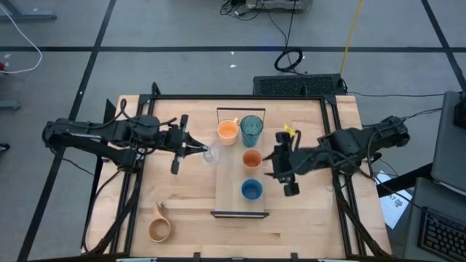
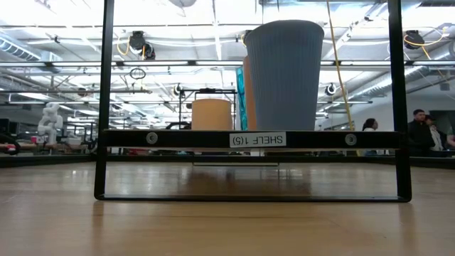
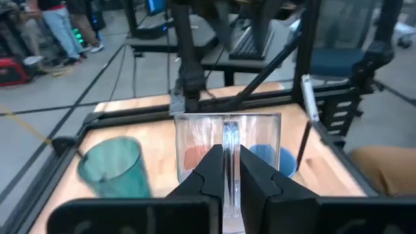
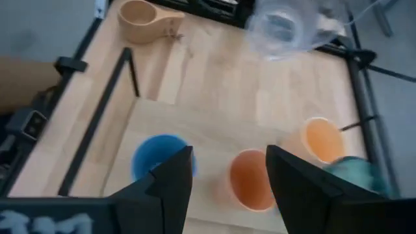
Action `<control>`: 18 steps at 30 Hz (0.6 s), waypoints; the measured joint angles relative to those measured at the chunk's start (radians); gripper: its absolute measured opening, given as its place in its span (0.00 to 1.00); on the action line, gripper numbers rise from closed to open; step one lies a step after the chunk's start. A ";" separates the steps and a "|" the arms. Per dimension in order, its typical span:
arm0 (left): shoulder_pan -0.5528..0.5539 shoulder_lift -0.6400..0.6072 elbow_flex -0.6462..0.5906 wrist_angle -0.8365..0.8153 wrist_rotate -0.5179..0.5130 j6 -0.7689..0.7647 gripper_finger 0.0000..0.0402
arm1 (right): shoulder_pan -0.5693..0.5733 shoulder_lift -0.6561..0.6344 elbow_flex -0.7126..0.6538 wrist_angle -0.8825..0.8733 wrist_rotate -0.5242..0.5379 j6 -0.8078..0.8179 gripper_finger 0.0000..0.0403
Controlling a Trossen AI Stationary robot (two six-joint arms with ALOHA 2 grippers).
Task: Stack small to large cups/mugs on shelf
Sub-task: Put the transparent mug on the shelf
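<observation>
The shelf [image 1: 231, 198] lies mid-table and bears an orange handled mug [image 1: 228, 131], a teal tumbler [image 1: 252, 129], a small orange cup [image 1: 251, 159] and a blue cup [image 1: 251, 190], each standing on its base. A tan wooden mug [image 1: 159, 228] rests on the table near the front left. My left gripper [image 1: 202, 150] is shut on a clear cup [image 1: 211, 153], held in the air just left of the shelf. My right gripper [image 1: 271, 164] hovers open at the shelf's right side, above the blue cup [image 4: 158, 156] and small orange cup [image 4: 250, 179], with nothing between its fingers. My left gripper pinches a narrow upright clear part on the cup's near side [image 3: 229, 146] between its two fingers [image 3: 211, 170]; whether that part is a handle or the wall, I cannot tell. The fingers come nearly level from the table's left. The cup is upright and lifted clear of the table.
Black frame rails [image 1: 240, 97] run around the tabletop. The shelf's black end frame [image 2: 249, 139] stands close to the table's near edge. Bare tabletop [image 1: 189, 207] lies between the shelf and the tan mug. People stand in the room beyond [image 2: 419, 131].
</observation>
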 joint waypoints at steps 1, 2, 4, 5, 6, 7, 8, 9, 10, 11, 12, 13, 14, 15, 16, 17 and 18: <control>0.000 -0.008 -0.010 -0.003 -0.008 0.001 0.05 | 0.009 -0.022 -0.055 0.043 0.000 0.009 0.46; 0.000 -0.015 -0.023 0.001 -0.011 0.002 0.04 | 0.019 -0.045 -0.115 0.098 0.000 0.012 0.45; 0.000 -0.033 -0.059 0.022 -0.013 0.003 0.04 | 0.032 -0.094 -0.245 0.237 0.001 0.009 0.44; 0.000 -0.042 -0.080 0.035 -0.013 0.001 0.04 | 0.036 -0.119 -0.312 0.320 0.004 0.001 0.44; 0.000 -0.051 -0.102 0.065 -0.013 -0.001 0.04 | 0.039 -0.146 -0.380 0.414 0.021 -0.009 0.43; 0.000 -0.061 -0.123 0.101 -0.013 -0.008 0.04 | 0.042 -0.168 -0.450 0.510 0.047 -0.020 0.43; 0.000 -0.072 -0.145 0.127 -0.013 -0.012 0.04 | 0.043 -0.188 -0.518 0.607 0.075 -0.032 0.42; 0.000 -0.082 -0.166 0.153 -0.013 -0.021 0.05 | 0.044 -0.205 -0.586 0.711 0.100 -0.047 0.42; 0.000 -0.088 -0.185 0.189 -0.013 -0.031 0.06 | 0.044 -0.219 -0.653 0.823 0.121 -0.065 0.41; 0.000 -0.093 -0.201 0.221 -0.013 -0.039 0.06 | 0.043 -0.230 -0.715 0.930 0.133 -0.088 0.41; 0.000 -0.098 -0.216 0.243 -0.013 -0.043 0.06 | 0.039 -0.238 -0.774 1.041 0.143 -0.110 0.41; 0.000 -0.103 -0.229 0.260 -0.013 -0.043 0.05 | 0.034 -0.243 -0.829 1.153 0.156 -0.131 0.40; 0.000 -0.103 -0.238 0.284 -0.013 -0.043 0.05 | 0.027 -0.245 -0.879 1.262 0.157 -0.149 0.40; 0.000 -0.102 -0.247 0.315 -0.013 -0.043 0.04 | 0.021 -0.244 -0.923 1.357 0.158 -0.165 0.39; 0.000 -0.102 -0.257 0.342 -0.013 -0.045 0.04 | 0.016 -0.244 -0.966 1.441 0.158 -0.178 0.39; 0.000 -0.103 -0.270 0.375 -0.014 -0.044 0.04 | 0.013 -0.242 -1.005 1.520 0.158 -0.188 0.39; 0.000 -0.101 -0.282 0.414 -0.014 -0.045 0.04 | 0.007 -0.236 -1.037 1.589 0.158 -0.200 0.38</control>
